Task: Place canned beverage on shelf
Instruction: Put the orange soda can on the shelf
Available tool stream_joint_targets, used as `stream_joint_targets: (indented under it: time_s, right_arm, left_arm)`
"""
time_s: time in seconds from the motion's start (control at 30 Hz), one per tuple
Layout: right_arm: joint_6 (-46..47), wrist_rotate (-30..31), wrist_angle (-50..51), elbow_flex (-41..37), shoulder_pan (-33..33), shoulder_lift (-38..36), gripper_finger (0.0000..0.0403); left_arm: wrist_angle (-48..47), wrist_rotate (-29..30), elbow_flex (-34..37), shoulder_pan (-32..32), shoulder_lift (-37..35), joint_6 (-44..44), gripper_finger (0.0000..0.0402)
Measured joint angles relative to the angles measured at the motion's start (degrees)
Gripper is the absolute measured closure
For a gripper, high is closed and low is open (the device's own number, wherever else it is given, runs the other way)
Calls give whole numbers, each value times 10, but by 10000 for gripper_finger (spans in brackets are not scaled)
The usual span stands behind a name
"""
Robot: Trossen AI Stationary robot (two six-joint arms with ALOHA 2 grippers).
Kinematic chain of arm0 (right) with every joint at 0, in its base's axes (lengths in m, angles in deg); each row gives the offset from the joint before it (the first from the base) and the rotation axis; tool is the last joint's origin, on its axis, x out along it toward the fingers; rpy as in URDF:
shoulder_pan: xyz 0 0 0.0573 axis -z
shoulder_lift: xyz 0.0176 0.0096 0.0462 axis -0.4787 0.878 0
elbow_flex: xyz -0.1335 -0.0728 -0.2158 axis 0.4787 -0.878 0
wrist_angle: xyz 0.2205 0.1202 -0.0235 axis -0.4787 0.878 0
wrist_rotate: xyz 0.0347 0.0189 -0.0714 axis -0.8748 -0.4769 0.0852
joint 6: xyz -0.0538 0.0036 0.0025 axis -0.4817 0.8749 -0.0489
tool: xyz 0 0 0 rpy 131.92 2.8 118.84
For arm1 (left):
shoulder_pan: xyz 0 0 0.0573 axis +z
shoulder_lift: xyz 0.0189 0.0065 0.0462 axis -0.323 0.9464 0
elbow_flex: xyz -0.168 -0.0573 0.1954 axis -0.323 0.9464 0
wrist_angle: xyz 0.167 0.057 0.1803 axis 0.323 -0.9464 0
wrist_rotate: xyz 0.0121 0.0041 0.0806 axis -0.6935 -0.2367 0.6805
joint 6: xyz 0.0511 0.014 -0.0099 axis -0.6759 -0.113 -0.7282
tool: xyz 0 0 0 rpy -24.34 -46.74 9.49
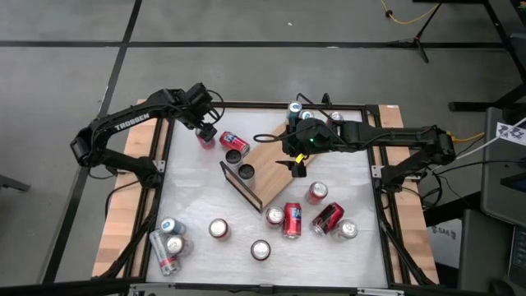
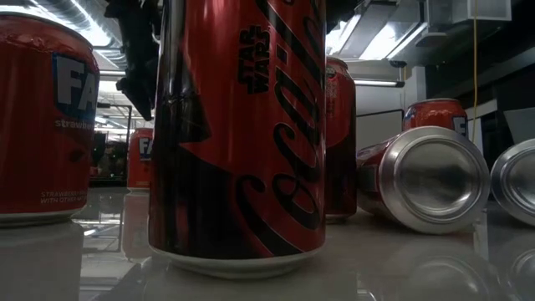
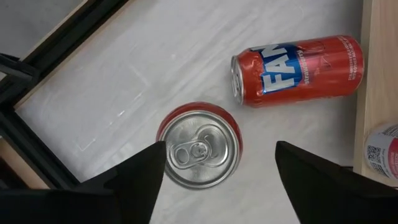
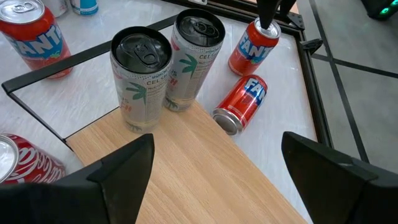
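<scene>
From above, the flat light-wood shelf [image 1: 267, 168] lies mid-table holding two cans; the left wrist view shows the left gripper [image 3: 221, 163] spread over an upright red can [image 3: 199, 145]; the right wrist view shows the right gripper [image 4: 217, 158] parted above the shelf.

Two upright white cans [image 4: 155, 74] at one shelf [image 4: 205, 168] end, the remaining board bare and reachable.

Upright red can [image 3: 200, 148] beside wood shelf [image 1: 271, 168].
</scene>
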Motion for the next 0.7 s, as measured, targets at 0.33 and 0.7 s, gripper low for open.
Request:
stream_joint_targets:
  time_s: [0.33, 0.7]
  right_arm:
    - [0, 0, 0, 0, 0, 0, 61]
    - [0, 0, 0, 0, 0, 0, 61]
  left_arm:
    - [0, 34, 0, 0, 0, 4, 38]
    - [0, 40, 0, 0, 57, 6, 32]
